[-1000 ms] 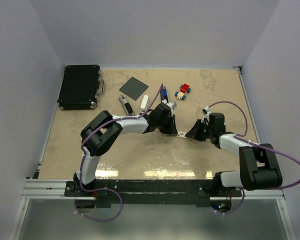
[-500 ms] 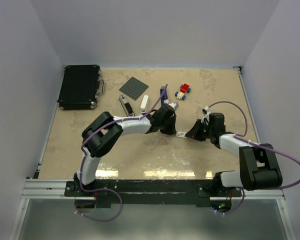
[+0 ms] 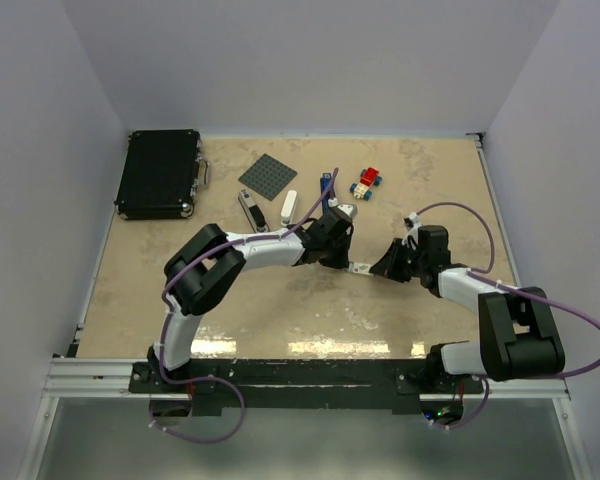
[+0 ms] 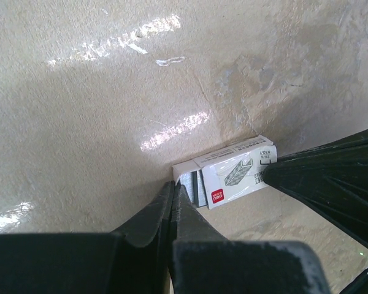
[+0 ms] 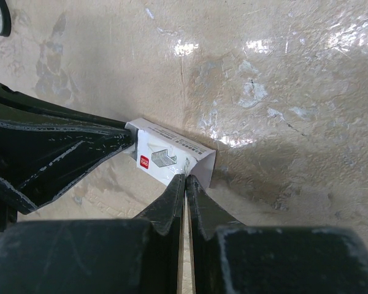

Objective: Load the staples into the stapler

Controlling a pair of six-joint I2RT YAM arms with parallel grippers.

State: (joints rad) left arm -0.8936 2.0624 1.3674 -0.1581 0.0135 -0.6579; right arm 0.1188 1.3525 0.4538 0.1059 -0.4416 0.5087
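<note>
The staples [image 3: 361, 268] are a small white box between my two grippers at mid-table. In the left wrist view its white, red-marked sleeve [image 4: 239, 177] has slid partly off a grey row of staples [image 4: 194, 185]. My left gripper [image 4: 173, 185] is shut, its tips pinched on the tray's end. My right gripper [image 5: 186, 177] is shut, its tips pinched on the sleeve's [image 5: 165, 156] edge. In the top view the left gripper [image 3: 344, 262] and right gripper [image 3: 378, 270] face each other across the box. Which item at the back is the stapler I cannot tell.
A black and silver long item [image 3: 251, 211], a white one [image 3: 289, 205] and a blue one [image 3: 327, 186] lie at the back. A grey baseplate [image 3: 268, 176], a toy-brick car [image 3: 366, 181] and a black case [image 3: 160, 172] stand behind them.
My left gripper has edged slightly left and back, and the box's tray has slid a little left out of the sleeve with it. The right arm has hardly moved.
</note>
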